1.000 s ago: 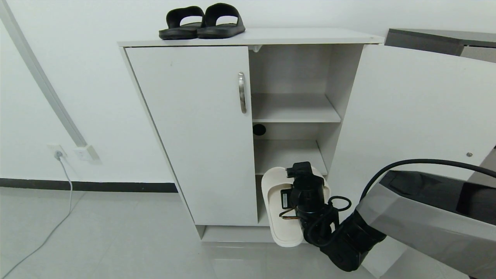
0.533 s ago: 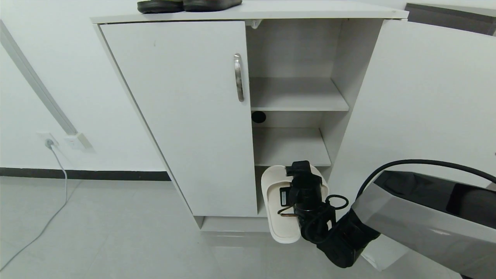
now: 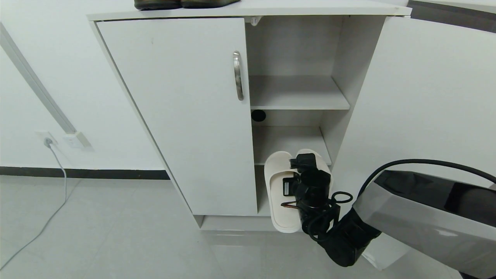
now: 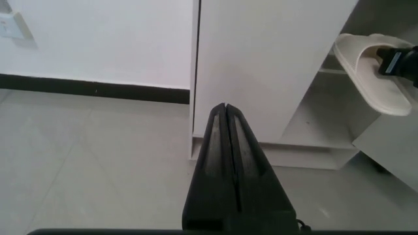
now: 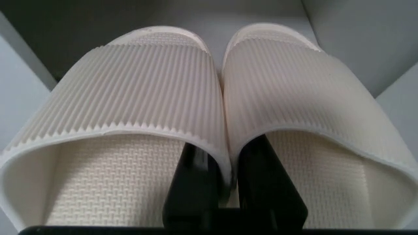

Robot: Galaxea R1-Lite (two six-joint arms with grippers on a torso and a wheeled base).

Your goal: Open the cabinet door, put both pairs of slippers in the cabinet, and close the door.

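Grey tiled floor (image 3: 116,248) meets a white wall (image 3: 58,46) with a black skirting (image 3: 77,173) along its foot. A white cabinet (image 3: 248,8) stands against that wall.

One pair of white slippers (image 3: 281,193) hangs in the air at the cabinet's open right half. The toes point inward at about the front edge of the lower shelf (image 3: 288,145), and the heels stick out over the floor. Whether the toes touch the shelf cannot be told. The right gripper (image 5: 225,189) has its fingers clenched on the two inner side walls, pinching the slippers together side by side.

The cabinet has two doors. The right door (image 3: 418,100) is swung wide open; the left door (image 3: 178,116) is shut and carries one metal handle (image 3: 238,75). Two shelves show inside, the upper shelf (image 3: 298,93) above the lower. A second pair, black slippers (image 3: 182,3), sits on the cabinet top.

The left gripper (image 4: 225,130) hangs low above the floor before the left door, fingers pressed together on nothing.

Left of the cabinet, one outlet (image 3: 48,141) holds a cable (image 3: 50,201), beside a slanting grey conduit (image 3: 35,81).
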